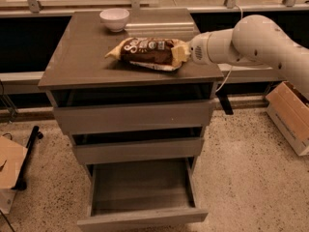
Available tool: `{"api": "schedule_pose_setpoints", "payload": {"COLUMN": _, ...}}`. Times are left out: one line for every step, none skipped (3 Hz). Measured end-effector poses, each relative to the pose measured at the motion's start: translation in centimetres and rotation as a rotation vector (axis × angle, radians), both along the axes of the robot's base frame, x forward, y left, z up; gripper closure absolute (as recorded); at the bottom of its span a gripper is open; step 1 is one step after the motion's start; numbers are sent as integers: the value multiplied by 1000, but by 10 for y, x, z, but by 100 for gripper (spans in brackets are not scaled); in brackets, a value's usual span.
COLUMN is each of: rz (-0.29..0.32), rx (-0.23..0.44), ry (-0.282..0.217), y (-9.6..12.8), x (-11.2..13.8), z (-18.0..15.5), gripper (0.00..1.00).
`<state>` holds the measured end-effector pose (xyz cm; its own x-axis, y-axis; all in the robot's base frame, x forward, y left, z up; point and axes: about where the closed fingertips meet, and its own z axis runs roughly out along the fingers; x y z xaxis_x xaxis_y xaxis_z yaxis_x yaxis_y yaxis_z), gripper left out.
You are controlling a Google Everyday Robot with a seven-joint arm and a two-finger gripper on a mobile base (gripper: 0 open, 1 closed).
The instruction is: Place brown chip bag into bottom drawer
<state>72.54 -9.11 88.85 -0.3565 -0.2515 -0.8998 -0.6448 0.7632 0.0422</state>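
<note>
The brown chip bag [147,51] is over the middle-right of the cabinet top [77,57], its dark middle and white lettering facing up. My gripper [186,55] comes in from the right and is shut on the bag's pale yellow right end. The bag hangs slightly raised and tilted, its left tip pointing left. The bottom drawer [145,217] is pulled out at the foot of the cabinet, and its shallow tray shows empty. The two drawers above it are partly open.
A white bowl [114,19] stands at the back of the cabinet top. A cardboard box [289,115] sits on the floor at the right. Flat cardboard [9,170] and a dark pole [29,151] lie at the left. A window ledge runs behind the cabinet.
</note>
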Motion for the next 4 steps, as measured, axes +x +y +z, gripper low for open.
{"api": "schedule_pose_setpoints", "payload": {"rz": 11, "rx": 35, "ry": -14, "y": 4, "x": -34, "z": 18, "gripper": 100}}
{"api": "schedule_pose_setpoints", "payload": {"rz": 0, "rx": 77, "ry": -11, "y": 2, "x": -72, "z": 30, "gripper": 100}}
{"api": "schedule_pose_setpoints", "payload": {"rz": -1, "rx": 79, "ry": -8, "y": 0, "x": -74, "z": 30, "gripper": 82}}
{"api": "schedule_pose_setpoints", "payload": {"rz": 16, "rx": 51, "ry": -1, "y": 6, "x": -72, "z": 27, "gripper": 84}}
